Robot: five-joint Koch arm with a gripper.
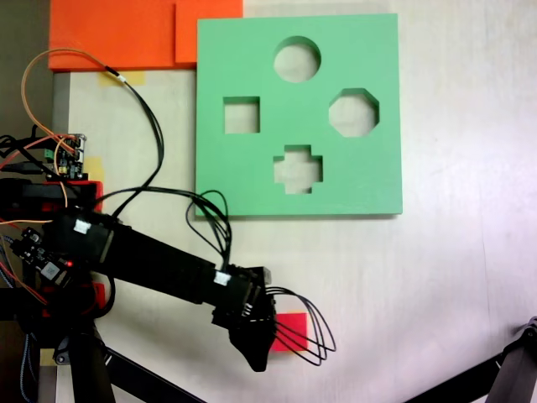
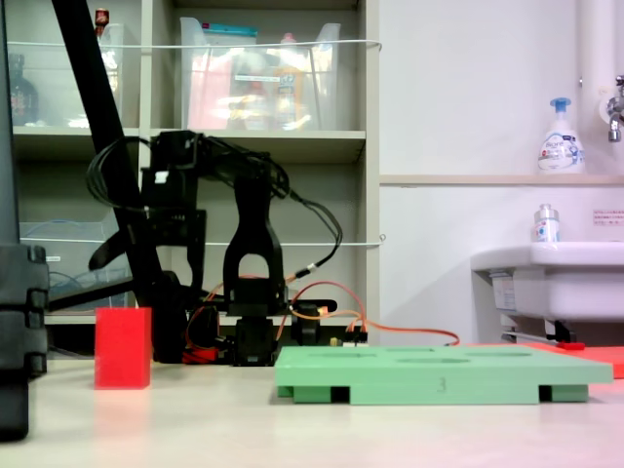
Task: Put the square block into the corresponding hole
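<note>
The square block [image 1: 294,324], a small red cube, rests on the pale table below the green foam board [image 1: 252,50]; cables and the gripper cover its left part. A fixed view from table level shows the cube [image 2: 123,348] standing alone, left of the board [image 2: 439,375]. The square hole [image 1: 241,115] is on the board's left side, with round, octagonal and cross cutouts around it. My gripper [image 1: 258,359] hangs over the cube's near-left corner, and from the side it [image 2: 102,255] sits just above the cube. Its jaws are open.
Orange foam slabs [image 1: 117,34] lie beyond the board's top-left corner. A controller board with wires [image 1: 67,155] sits by the arm's base at the left. A black stand leg [image 1: 512,369] reaches in at the bottom right. Bare table lies between cube and board.
</note>
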